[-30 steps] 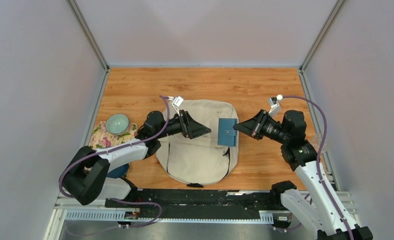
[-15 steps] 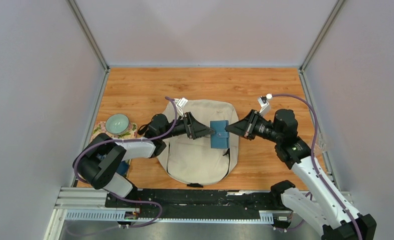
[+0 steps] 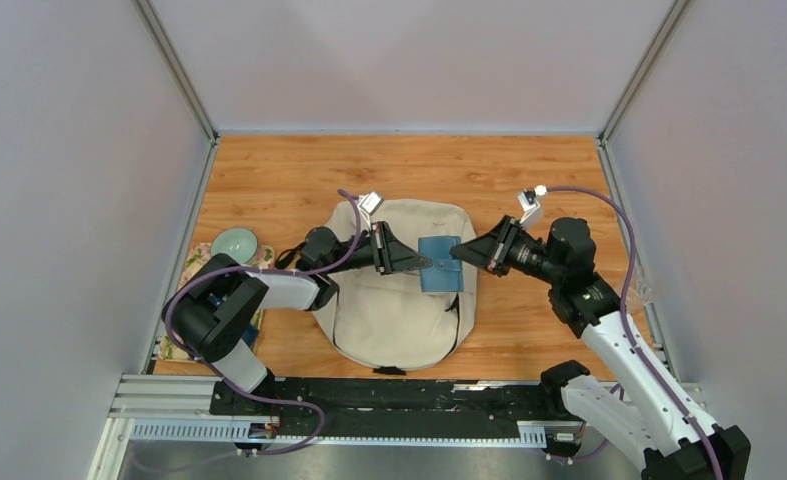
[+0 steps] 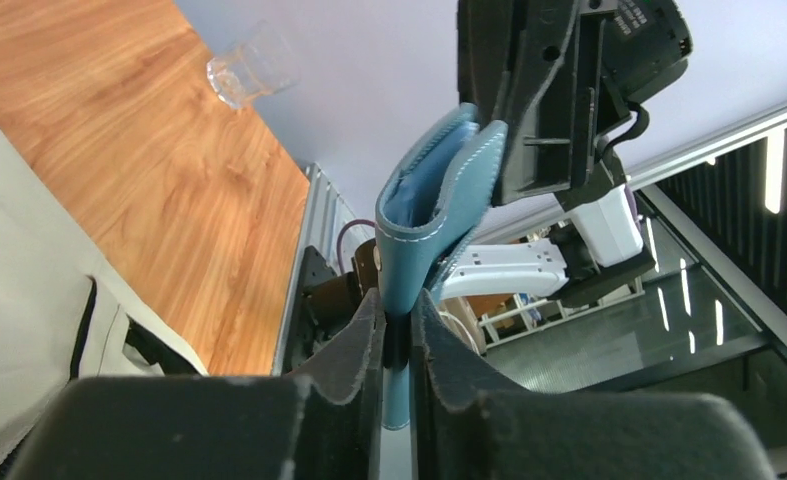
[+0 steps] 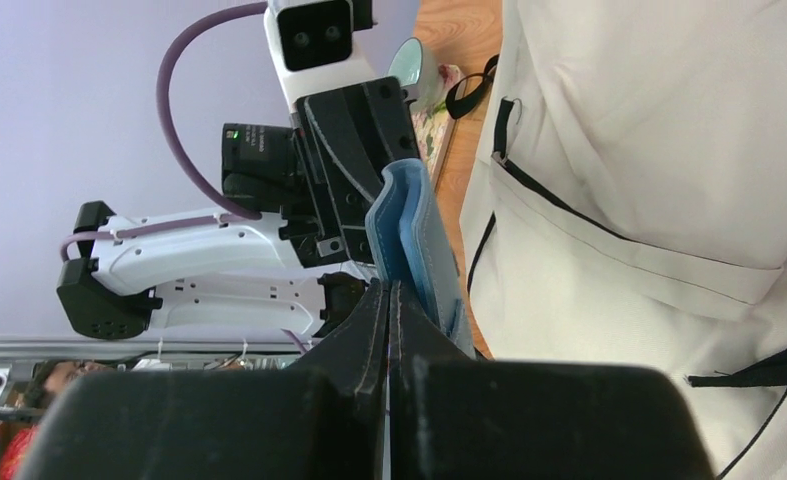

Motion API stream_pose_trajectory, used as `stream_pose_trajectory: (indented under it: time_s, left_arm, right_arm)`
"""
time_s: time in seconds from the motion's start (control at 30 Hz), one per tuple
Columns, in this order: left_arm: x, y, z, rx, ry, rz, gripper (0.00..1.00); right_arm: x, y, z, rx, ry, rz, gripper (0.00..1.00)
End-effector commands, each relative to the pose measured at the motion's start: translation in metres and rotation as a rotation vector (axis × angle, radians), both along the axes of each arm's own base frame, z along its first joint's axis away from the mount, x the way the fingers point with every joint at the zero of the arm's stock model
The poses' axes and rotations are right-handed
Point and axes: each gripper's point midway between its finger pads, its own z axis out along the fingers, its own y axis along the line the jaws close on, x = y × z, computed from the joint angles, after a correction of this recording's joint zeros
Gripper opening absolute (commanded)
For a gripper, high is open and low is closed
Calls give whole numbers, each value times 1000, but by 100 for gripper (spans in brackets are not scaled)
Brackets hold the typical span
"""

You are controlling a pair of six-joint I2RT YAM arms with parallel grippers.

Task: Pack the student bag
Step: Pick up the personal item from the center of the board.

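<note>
blue wallet [image 3: 439, 266] held over student bag [image 3: 389, 315] | 9 o'clock edge clamped by left gripper [image 3: 426, 263] | 3 o'clock edge clamped by right gripper [image 3: 455, 257]

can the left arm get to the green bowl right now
Probably not yet: the left gripper is shut on the blue wallet, which the right gripper also grips above the student bag. The bowl sits uncovered beside that arm, so after releasing the path looks free.

Bright even light, soft shadows; left hand [image 4: 397, 302] blurred near its lens.
</note>
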Motion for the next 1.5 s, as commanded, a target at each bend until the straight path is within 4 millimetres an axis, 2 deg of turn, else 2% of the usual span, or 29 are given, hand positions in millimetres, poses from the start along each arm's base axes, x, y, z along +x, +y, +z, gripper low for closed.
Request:
stream_pose_trajectory:
  time_s: [0.0,0.07,0.13,0.17,0.23,0.27,0.3,0.37,0.4,0.47,0.57,0.63,0.8,1.03,1.3,1.47]
  left_arm:
    - [-20,9,58,-171,-250,-30,7]
    - [-22,11,57,-159,-244,-28,1]
    - [-23,13,57,-153,-258,-20,0]
    - [-24,13,55,-141,-248,-20,0]
    - [-26,15,57,-132,-264,-12,0]
    - [-25,15,51,-106,-260,-9,0]
    - [-27,16,54,-104,-273,-6,0]
    - [-27,17,47,-67,-269,4,0]
    - [-29,19,50,-65,-282,9,0]
    - [-28,19,44,-28,-283,12,0]
    - [-30,21,43,-9,-289,16,0]
    - [-30,21,44,1,-289,18,0]
    - [-26,21,31,49,-257,33,0]
    - [-19,21,19,109,-229,65,0]
    - [-20,18,29,91,-241,42,0]
    - [-23,18,31,83,-237,18,0]
  right_arm:
    - [3,-2,2,-8,-29,-30,0]
    - [3,-5,-6,-32,-11,-46,0]
    - [4,-9,-11,-55,3,-70,8]
    - [4,-11,-13,-65,6,-81,22]
    - [3,-18,-19,-112,11,-114,41]
    - [3,-21,-22,-129,10,-127,53]
    - [4,-27,-22,-155,-11,-155,57]
    - [1,-35,-28,-196,1,-180,65]
    - [-1,-39,-31,-219,-6,-192,67]
    - [-3,-40,-35,-227,-8,-187,70]
    - [-9,-33,-39,-208,-6,-136,71]
    - [-12,-25,-32,-164,-24,-91,71]
    - [-15,-22,-24,-124,-49,-69,71]
    - [-21,-22,-24,-92,-53,-71,72]
    - [-21,-17,-32,-75,-32,-43,72]
    - [-18,-10,-27,-61,-44,-14,72]
